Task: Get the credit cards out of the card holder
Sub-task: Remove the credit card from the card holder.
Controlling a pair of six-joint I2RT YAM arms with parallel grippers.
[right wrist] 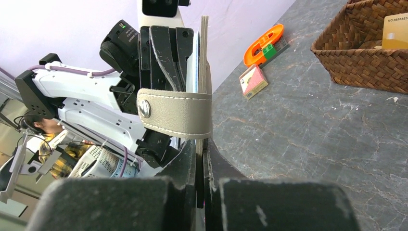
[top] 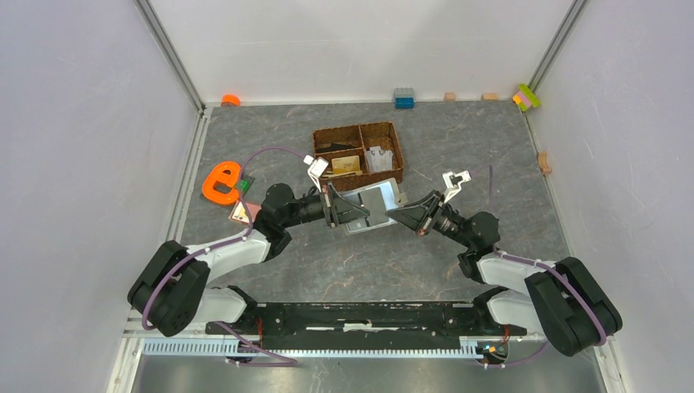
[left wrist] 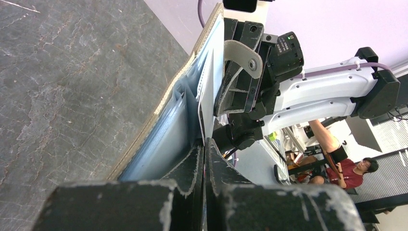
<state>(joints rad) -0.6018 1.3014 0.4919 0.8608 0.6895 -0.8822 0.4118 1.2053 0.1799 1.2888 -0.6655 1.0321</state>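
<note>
Seemingly mid-opening, left end effector (left wrist: 203, 149) and right end effector (right wrist: 200, 149) both pinch the flat grey-olive folding card holder (top: 373, 203) near the brown woven basket (top: 358, 128); next, one should release and pluck a credit card.

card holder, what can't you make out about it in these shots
- Left wrist view: the card holder is edge-on, so whether its light-blue sleeves hold credit cards is hidden.
- Right wrist view: also edge-on, its strap wrapping the edge; inside faces unseen.
- Top view: the left gripper and right gripper cover its ends; pockets too small to read.
</note>
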